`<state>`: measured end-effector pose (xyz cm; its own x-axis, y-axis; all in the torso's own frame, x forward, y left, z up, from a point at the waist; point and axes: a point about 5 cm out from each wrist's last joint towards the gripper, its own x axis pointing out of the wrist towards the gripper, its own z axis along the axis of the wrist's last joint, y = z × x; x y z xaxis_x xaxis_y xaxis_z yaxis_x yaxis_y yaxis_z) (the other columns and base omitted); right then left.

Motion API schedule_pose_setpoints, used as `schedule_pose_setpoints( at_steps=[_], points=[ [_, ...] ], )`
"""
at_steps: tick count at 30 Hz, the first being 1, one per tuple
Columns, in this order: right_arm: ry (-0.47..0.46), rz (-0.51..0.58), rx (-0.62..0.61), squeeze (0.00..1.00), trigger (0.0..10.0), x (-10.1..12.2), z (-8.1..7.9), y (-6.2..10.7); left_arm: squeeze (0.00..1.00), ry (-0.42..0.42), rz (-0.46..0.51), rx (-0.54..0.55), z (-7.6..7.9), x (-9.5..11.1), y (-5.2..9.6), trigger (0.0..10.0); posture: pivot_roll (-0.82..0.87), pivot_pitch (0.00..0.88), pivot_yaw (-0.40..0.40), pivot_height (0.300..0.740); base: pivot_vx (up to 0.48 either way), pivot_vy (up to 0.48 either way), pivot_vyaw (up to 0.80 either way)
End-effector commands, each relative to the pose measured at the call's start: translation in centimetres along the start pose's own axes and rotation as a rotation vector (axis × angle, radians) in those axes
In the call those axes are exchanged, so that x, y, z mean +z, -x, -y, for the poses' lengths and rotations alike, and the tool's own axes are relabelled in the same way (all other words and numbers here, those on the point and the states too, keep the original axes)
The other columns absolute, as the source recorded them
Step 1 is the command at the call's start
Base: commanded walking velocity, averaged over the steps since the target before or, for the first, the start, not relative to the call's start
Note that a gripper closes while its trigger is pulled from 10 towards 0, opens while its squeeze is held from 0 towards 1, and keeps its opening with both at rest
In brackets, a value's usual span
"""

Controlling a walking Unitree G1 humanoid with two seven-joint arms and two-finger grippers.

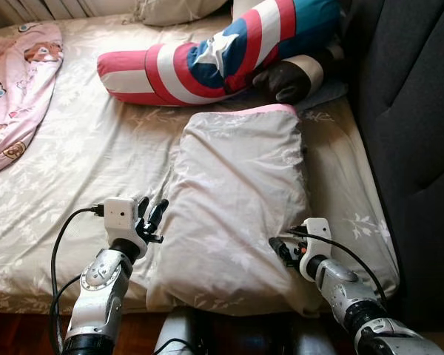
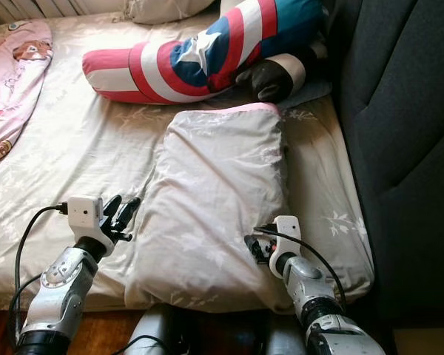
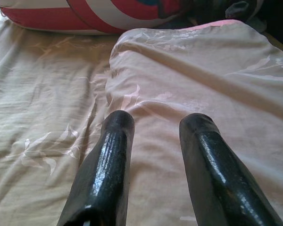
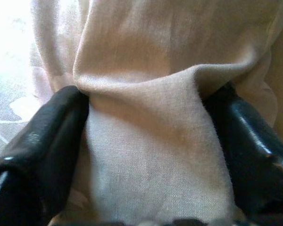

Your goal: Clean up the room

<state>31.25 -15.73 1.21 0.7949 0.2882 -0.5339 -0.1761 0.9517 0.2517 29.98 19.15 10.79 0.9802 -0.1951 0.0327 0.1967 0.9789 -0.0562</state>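
Note:
A beige flowered pillow [image 1: 237,200] lies lengthwise on the bed sheet [image 1: 81,170], close to the near edge. My left gripper [image 1: 151,207] hovers at the pillow's left edge, open, with nothing between its fingers [image 3: 115,141]. The right gripper [image 1: 280,248] rests on the pillow's right side near the front corner. In the right wrist view a raised fold of the pillow fabric [image 4: 146,141] lies between its two open black fingers [image 4: 47,136].
A red, white and blue striped cushion [image 1: 207,55] lies across the far side of the bed, a dark plush shape [image 1: 292,78] beside it. A pink blanket [image 1: 15,81] covers the far left. A dark upholstered headboard [image 1: 414,111] runs along the right.

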Motion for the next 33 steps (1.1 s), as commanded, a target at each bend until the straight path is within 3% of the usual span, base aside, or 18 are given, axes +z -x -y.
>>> schedule_pose_setpoints(
  at_steps=[1,7,14,20,21,33],
  points=[
    [-0.034,-0.181,0.027,0.0,0.0,-4.8,-1.0,0.4,0.0,-0.002,-0.036,0.005,-0.5,-0.5,0.4,10.0,0.1,0.298,0.115,0.647,0.0,0.0,0.0],
    [-0.033,-0.182,0.03,0.0,0.0,-5.1,-0.8,0.6,0.0,0.005,-0.071,0.042,-1.3,-1.5,0.1,10.0,0.09,0.312,0.099,0.647,0.0,0.0,0.0],
    [-0.02,-0.202,0.041,0.0,0.0,-5.8,-0.6,0.9,0.0,0.091,-0.174,0.107,-2.8,-3.6,-0.8,10.0,0.06,0.332,0.061,0.647,0.0,0.0,0.0],
    [-0.014,-0.204,0.062,0.0,0.0,-5.9,-0.7,0.9,0.0,0.127,-0.254,0.138,-2.7,-5.2,-1.3,10.0,0.02,0.345,0.029,0.647,0.0,0.0,0.0],
    [-0.014,-0.202,0.064,0.0,0.0,-5.8,-0.7,0.9,1.0,0.132,-0.272,0.132,-2.4,-5.6,-1.5,10.0,0.02,0.35,0.019,0.647,0.0,0.0,0.0],
    [-0.01,-0.196,0.094,0.0,0.0,-5.6,-0.9,0.9,1.0,0.139,-0.275,0.127,-1.6,-5.9,-2.5,10.0,-0.01,0.37,-0.028,0.647,0.0,0.0,0.0]
  ],
)
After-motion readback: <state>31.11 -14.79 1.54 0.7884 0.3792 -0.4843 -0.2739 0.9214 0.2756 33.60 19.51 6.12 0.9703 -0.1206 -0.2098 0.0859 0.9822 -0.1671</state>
